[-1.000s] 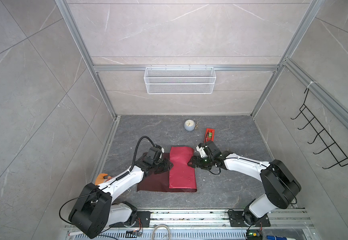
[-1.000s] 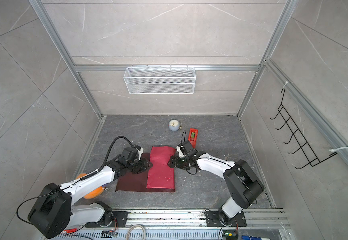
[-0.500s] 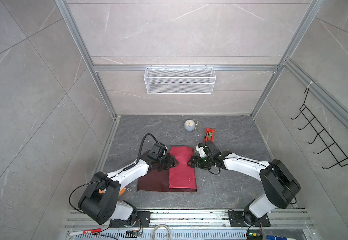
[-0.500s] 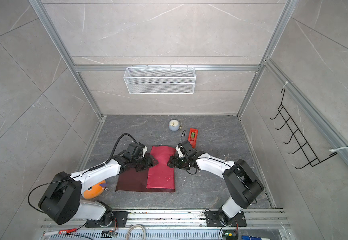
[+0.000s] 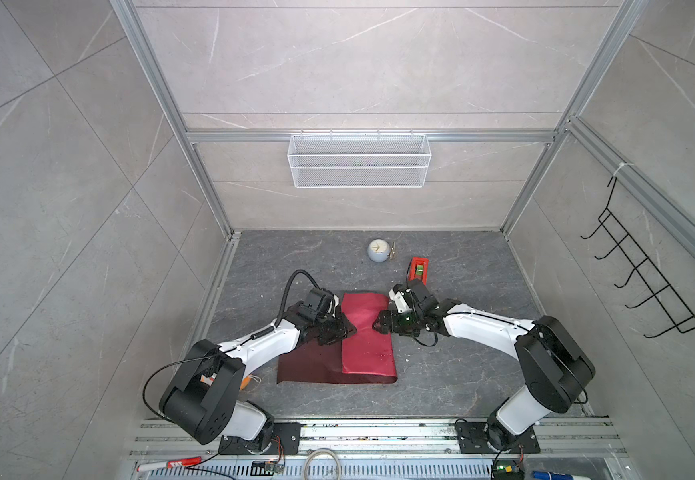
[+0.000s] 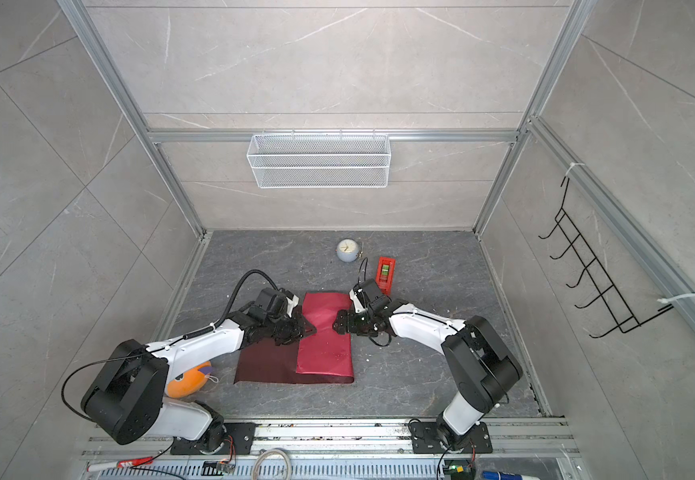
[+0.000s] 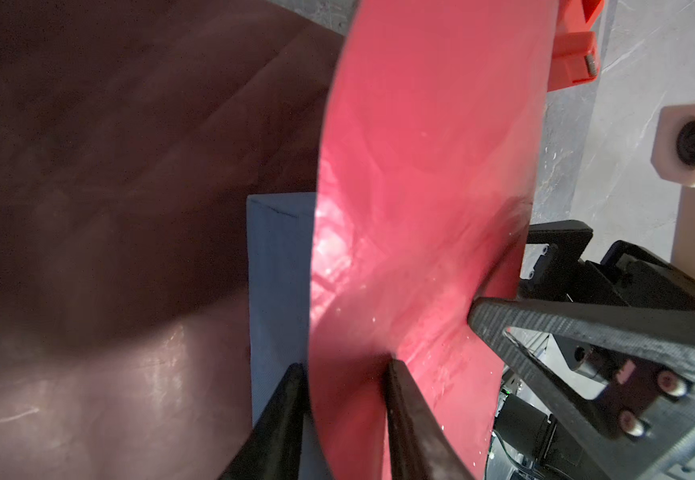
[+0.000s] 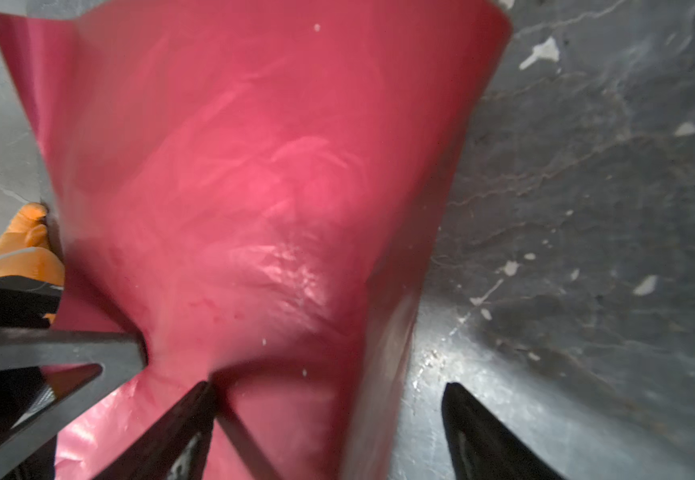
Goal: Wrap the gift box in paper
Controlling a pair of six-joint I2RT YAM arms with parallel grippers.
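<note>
Because the narrowly parted left gripper and wide-open right gripper only rest on the thin maroon-and-red paper folded over the flat navy-blue gift box between them, the paper could spring back open.

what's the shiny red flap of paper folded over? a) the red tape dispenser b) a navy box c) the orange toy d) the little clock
b: in the left wrist view a strip of the navy gift box shows beside the edge of the paper, whose red flap lies over the rest of it.
</note>
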